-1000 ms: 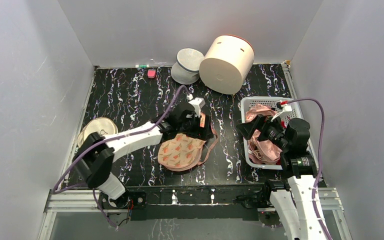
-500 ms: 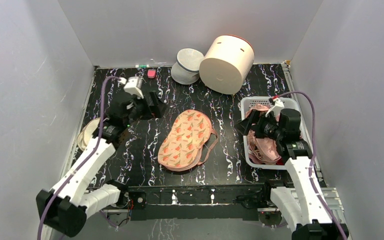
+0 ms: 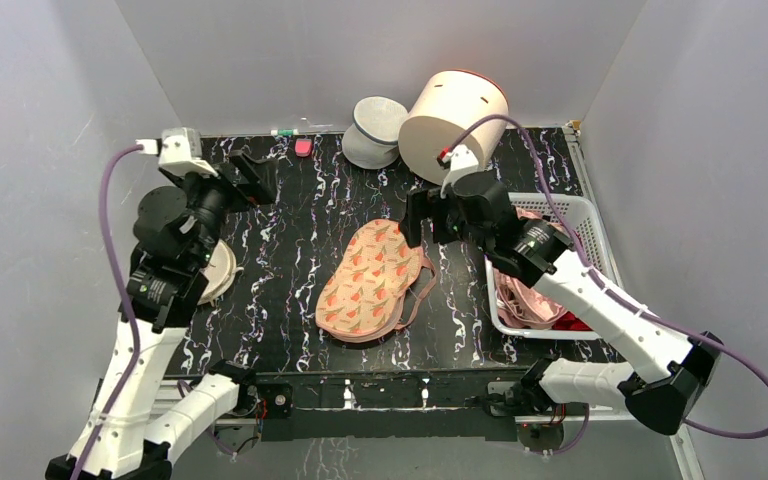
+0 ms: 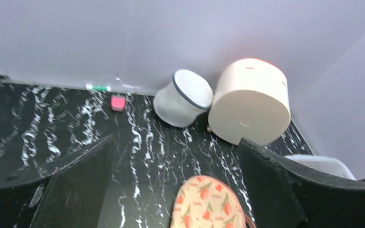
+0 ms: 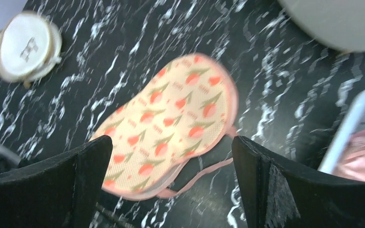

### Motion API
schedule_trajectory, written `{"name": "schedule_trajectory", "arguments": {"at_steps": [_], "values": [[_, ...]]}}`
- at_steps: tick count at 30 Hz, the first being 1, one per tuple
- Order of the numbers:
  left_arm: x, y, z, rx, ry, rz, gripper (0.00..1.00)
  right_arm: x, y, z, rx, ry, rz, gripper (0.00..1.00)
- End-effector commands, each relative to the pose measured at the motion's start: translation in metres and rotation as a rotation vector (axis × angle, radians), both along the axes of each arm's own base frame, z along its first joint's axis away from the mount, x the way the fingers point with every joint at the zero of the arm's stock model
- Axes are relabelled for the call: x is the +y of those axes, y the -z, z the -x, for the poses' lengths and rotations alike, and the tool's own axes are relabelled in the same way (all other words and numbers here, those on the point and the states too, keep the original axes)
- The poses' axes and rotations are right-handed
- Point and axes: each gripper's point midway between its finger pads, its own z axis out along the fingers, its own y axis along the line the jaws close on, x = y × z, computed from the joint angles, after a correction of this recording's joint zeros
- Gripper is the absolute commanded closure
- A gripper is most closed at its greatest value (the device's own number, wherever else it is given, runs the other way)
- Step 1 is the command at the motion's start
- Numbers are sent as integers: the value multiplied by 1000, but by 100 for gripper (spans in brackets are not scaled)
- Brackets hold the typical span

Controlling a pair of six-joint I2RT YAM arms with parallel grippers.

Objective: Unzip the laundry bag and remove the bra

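With the left gripper (image 3: 248, 180) and the right gripper (image 3: 428, 218) both wide and empty, and the laundry bag (image 3: 370, 280) lying flat mid-table below the right one, unzipping seems the step in hand, which next calls for finding the zip pull.

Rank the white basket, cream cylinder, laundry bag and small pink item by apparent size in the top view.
1. White basket, though the right arm covers part of it.
2-3. Cream cylinder and laundry bag: too alike to rank.
4. Small pink item, by far the smallest.
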Motion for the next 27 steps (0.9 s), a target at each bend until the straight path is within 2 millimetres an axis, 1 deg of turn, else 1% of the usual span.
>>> {"name": "schedule_trajectory", "arguments": {"at_steps": [1,2,3,4,5,6,7,8,9,10,12,14,16,18,20,23,27], "values": [[32,-38,19,-86,-117,-76,2,-53,-61,-28,-210,269,127,2],[37,-41,22,-88,-136,-89,2,-63,-69,-30,-246,302,149,2],[41,-43,24,-89,-154,-103,2,-76,-76,-34,-271,357,175,2],[45,-45,26,-91,-168,-117,2,-96,-82,-41,-286,420,196,2],[48,-46,28,-93,-178,-127,2,-104,-85,-45,-289,425,199,2],[50,-46,29,-91,-186,-136,2,-137,-87,-60,-275,483,186,2],[51,-45,29,-89,-192,-140,2,-156,-89,-67,-265,499,154,2],[52,-43,29,-83,-195,-145,2,-177,-93,-70,-267,519,127,2],[52,-41,28,-76,-196,-149,1,-192,-99,-69,-278,552,104,2],[52,-40,28,-70,-197,-150,2,-199,-105,-66,-295,576,93,2],[51,-38,28,-60,-193,-151,2,-203,-115,-59,-324,591,66,2],[51,-39,29,-64,-191,-153,2,-196,-129,-49,-374,539,30,2],[52,-40,30,-66,-189,-162,2,-192,-149,-33,-451,499,-8,2],[53,-41,32,-64,-193,-169,2,-193,-165,-20,-511,489,-20,2],[54,-42,33,-67,-195,-167,1,-195,-175,-12,-547,487,-29,2],[51,-43,32,-77,-180,-154,2,-190,-176,-9,-548,467,-48,2],[48,-46,32,-80,-169,-145,2,-191,-176,-6,-550,472,-62,2]]}}
